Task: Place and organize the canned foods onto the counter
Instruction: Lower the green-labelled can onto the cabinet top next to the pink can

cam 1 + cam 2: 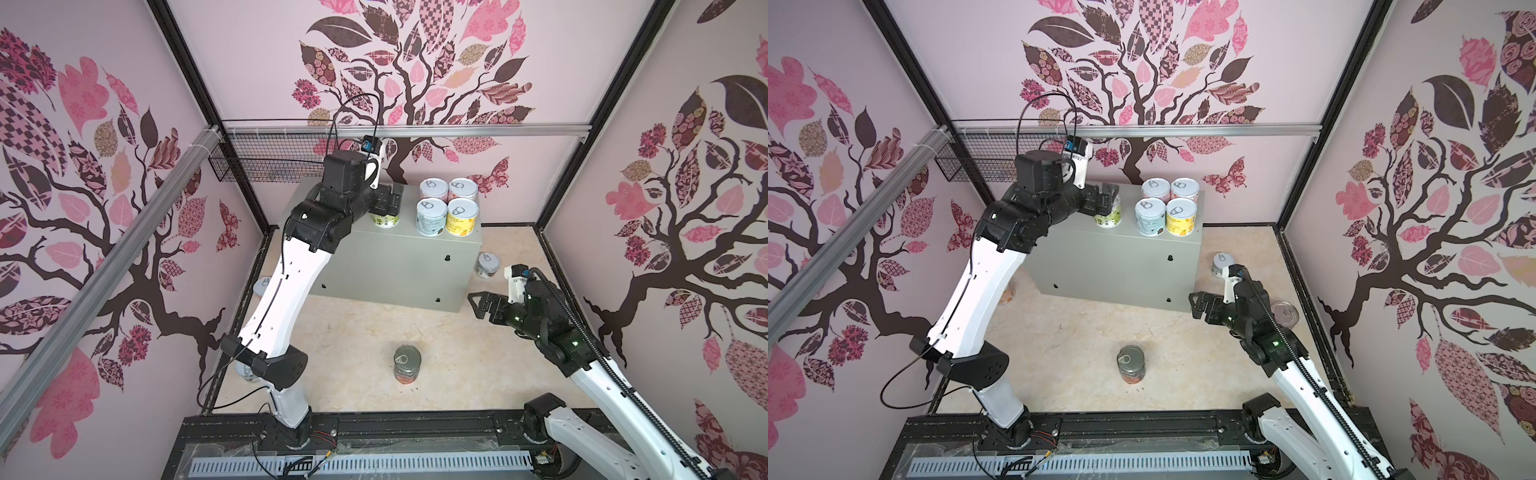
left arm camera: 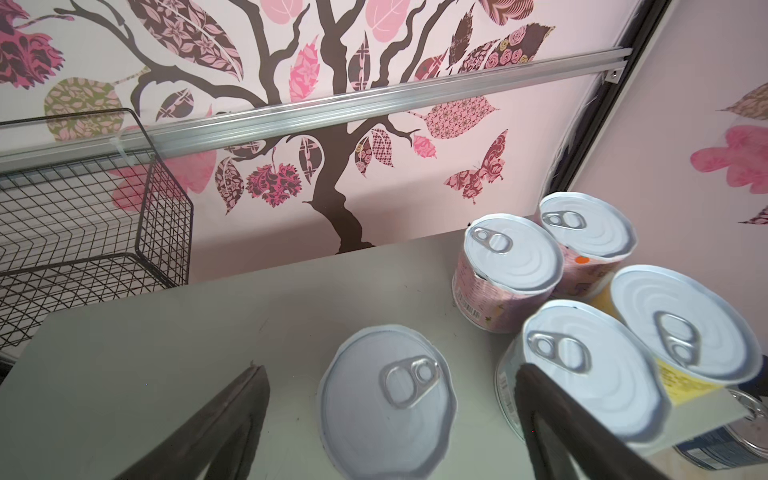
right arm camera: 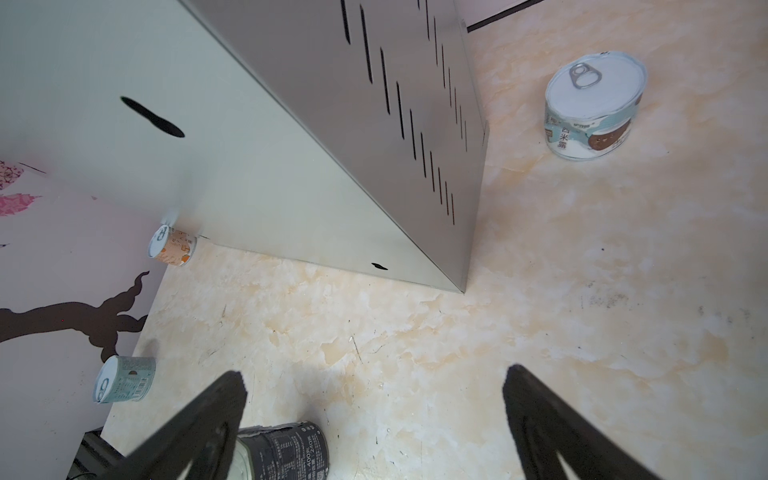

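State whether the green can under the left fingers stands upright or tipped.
Upright: the green can rests on the counter, flat pull-tab lid facing up.

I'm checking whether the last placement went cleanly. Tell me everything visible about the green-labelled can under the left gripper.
The green-labelled can is short, with a pale green printed label and a plain silvery pull-tab lid. It stands upright on the counter, apart from the block of four cans. The left gripper straddles it with jaws spread, the fingers clear of its rim in the left wrist view.
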Action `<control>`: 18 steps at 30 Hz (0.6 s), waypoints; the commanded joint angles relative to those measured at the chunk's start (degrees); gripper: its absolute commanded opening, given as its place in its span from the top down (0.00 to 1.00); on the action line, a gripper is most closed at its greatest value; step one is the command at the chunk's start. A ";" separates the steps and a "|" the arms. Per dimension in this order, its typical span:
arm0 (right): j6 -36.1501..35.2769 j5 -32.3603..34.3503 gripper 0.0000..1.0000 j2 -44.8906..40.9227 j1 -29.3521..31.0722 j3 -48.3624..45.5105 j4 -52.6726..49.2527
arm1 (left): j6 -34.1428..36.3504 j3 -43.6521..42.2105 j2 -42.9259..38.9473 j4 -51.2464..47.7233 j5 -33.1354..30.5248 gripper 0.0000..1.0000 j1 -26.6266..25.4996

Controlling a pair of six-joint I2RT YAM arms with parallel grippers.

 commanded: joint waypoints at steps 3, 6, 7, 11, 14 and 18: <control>-0.55 -0.53 0.00 -0.87 0.39 0.48 0.06 | -0.91 -8.15 -4.41 3.58 3.82 0.03 -0.13; -0.44 -0.49 0.00 -0.87 0.36 0.48 0.02 | -0.99 -9.98 -5.18 2.53 5.34 0.02 0.21; -0.44 -0.49 0.00 -0.87 0.36 0.48 0.06 | -1.29 -10.12 -5.10 1.90 6.74 0.02 0.51; -0.35 -0.49 0.00 -0.87 0.41 0.35 0.23 | -2.01 -10.69 -3.94 1.24 10.06 0.02 1.70; -0.35 -0.54 0.00 -1.00 0.40 0.07 0.32 | -2.07 -10.63 -2.72 1.22 10.68 0.02 2.47; -0.26 -0.49 0.00 -0.96 0.41 -0.23 0.57 | -1.60 -10.14 -0.96 1.51 9.71 0.02 2.87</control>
